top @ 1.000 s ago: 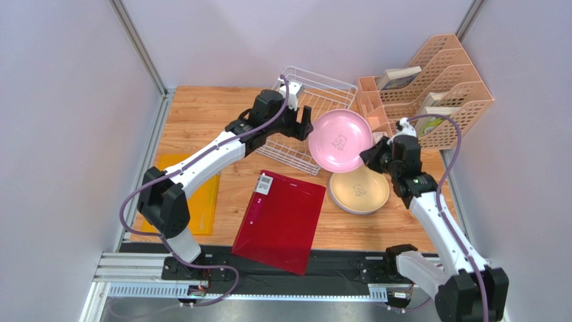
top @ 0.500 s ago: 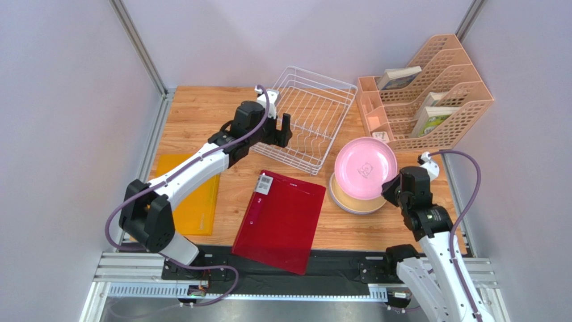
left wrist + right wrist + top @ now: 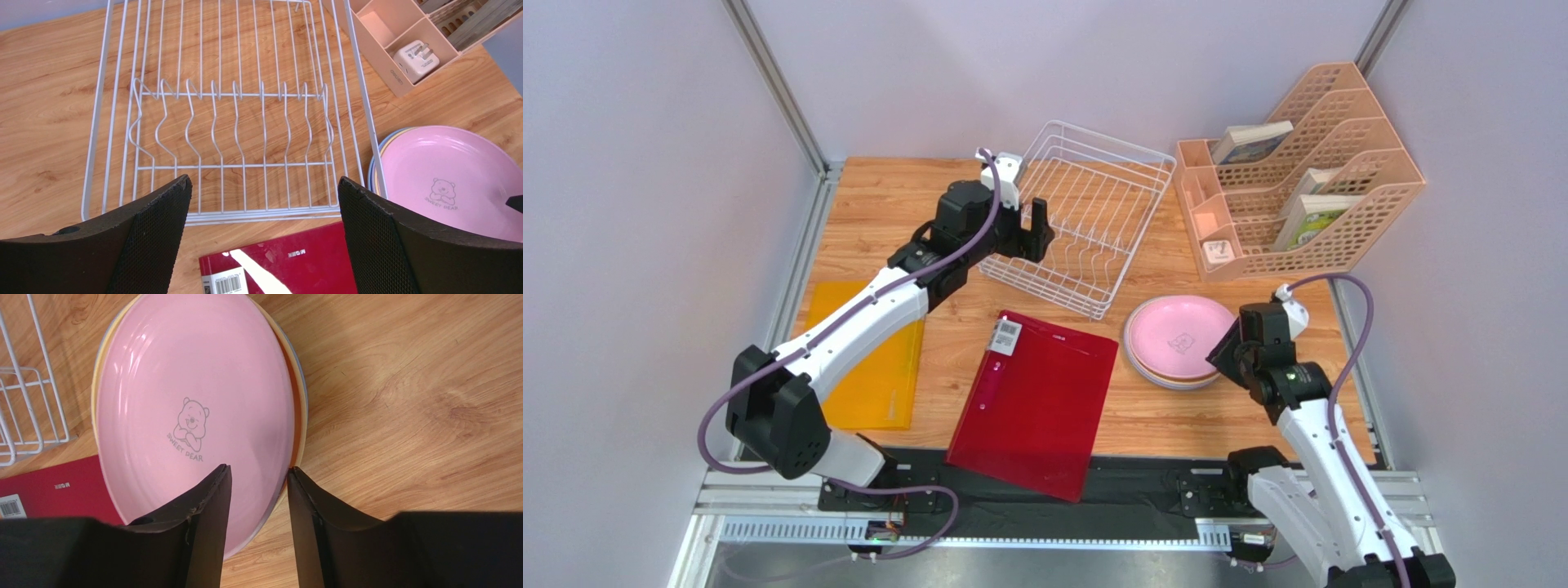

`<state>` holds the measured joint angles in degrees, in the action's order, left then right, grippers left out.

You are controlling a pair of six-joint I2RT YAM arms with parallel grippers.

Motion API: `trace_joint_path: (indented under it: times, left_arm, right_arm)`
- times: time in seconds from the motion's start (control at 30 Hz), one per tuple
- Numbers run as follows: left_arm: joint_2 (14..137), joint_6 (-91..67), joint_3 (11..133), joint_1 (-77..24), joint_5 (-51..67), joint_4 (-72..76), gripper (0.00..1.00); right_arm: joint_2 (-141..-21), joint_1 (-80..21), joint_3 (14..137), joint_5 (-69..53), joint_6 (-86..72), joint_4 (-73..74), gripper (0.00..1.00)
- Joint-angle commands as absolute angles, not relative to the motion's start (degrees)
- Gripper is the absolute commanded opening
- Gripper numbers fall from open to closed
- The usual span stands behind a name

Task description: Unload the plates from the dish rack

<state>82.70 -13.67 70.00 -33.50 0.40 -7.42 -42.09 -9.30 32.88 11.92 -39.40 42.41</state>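
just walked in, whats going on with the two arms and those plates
The dish rack holds no plates. The pink plate lies flat on top of a stack, with the tan plate just beneath it, right of the red folder. The right gripper sits at the pink plate's near rim, jaws a little apart; whether it grips the rim cannot be told. The left gripper hovers open over the rack's left edge.
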Motion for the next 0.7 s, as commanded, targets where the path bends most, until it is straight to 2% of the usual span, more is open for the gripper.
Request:
trace_joint_path:
  times: [0.0,0.1,0.3,0.43,0.67]
  left_arm:
    - [79.7,-13.4,69.6,-33.7,0.2,-5.6,0.93]
    - [78.8,-13.3,69.5,-33.7,0.2,-5.3,0.93]
    - [78.0,-12.5,70.8,-33.7,-3.2,-6.1,0.93]
    - [77.4,-11.2,73.1,-33.7,-4.5,-8.3,0.93]
    - [74.4,-6.6,76.8,-33.7,-8.8,-9.0,0.94]
  right_arm:
    - [-42.9,-9.2,34.4,10.8,-39.8,38.6,0.56]
    - [-42.6,-9.2,35.1,11.4,-39.6,39.0,0.64]
    - [-39.9,-9.2,41.4,17.5,-36.6,42.3,0.76]
    - [-42.3,-9.1,48.8,17.2,-30.5,39.1,0.79]
    - [-52.9,-9.2,61.7,7.9,-21.0,30.2,0.8]
